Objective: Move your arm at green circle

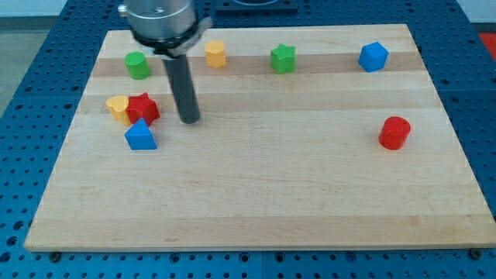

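The green circle (pixel 138 65) is a short green cylinder near the view's top left of the wooden board (pixel 256 194). My tip (pixel 190 120) is at the end of the dark rod, below and to the right of the green circle, with a clear gap between them. The tip stands just right of a red star (pixel 143 108) that touches a yellow heart-like block (pixel 117 106). A blue triangle (pixel 140 136) lies just below those two.
A yellow hexagon (pixel 215 53) sits right of the rod's top. A green star (pixel 283 58) and a blue cube (pixel 373 56) lie along the view's top. A red cylinder (pixel 394 132) stands at the right.
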You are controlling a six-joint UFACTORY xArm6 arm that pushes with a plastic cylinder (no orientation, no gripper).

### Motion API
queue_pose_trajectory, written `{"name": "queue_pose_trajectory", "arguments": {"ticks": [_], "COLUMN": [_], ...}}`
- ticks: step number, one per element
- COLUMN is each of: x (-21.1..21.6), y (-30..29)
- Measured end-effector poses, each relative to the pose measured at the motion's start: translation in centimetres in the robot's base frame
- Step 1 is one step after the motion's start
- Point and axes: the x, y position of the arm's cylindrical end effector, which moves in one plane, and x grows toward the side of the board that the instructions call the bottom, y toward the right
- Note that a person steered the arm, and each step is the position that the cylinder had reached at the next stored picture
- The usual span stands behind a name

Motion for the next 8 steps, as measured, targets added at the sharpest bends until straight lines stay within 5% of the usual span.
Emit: {"name": "queue_pose_trajectory", "arguments": {"ticks": [3,5,7,8], "x": [-11.5,-19.1,-19.8,-16.6], "y": [8.6,8.5,0.6,-4.9]}}
